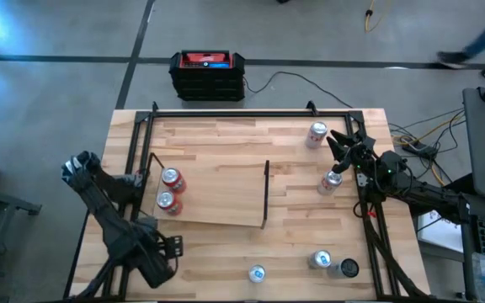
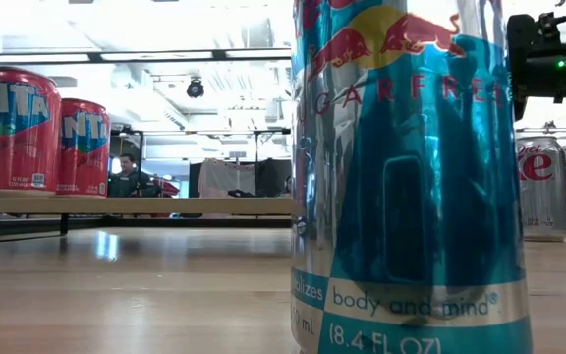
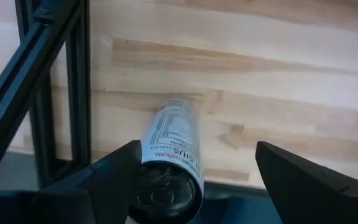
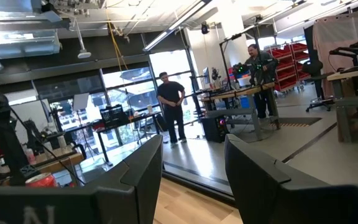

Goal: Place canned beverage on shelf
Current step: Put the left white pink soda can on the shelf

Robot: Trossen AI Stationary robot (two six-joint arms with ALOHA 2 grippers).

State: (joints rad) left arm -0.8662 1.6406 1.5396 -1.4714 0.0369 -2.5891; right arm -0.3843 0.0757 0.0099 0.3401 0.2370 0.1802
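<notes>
The shelf [image 1: 217, 189] lies near the middle of the table [image 1: 226, 135], its black upright bar [image 1: 266, 194] on the short edge facing the right side, and two red cans [image 1: 171, 190] already stand on it close to its left edge. The left gripper [image 1: 81, 168] hovers over the table's near left corner beside the frame; its wrist view shows its fingers [image 3: 114, 174] spread wide with one can standing upright below, between them, not visibly clamped, so whether it is releasing or taking it cannot be told. The right gripper [image 1: 343, 150] sits near the table's right edge just above a silver can [image 1: 332, 181]; its jaws are partly open and empty. Another can [image 1: 316, 134] stands near the far right corner, and three more [image 1: 320, 260] wait along the near edge. The step in hand appears to be fetching the next can; the left arm would need to close on the can below it and carry it to the shelf
</notes>
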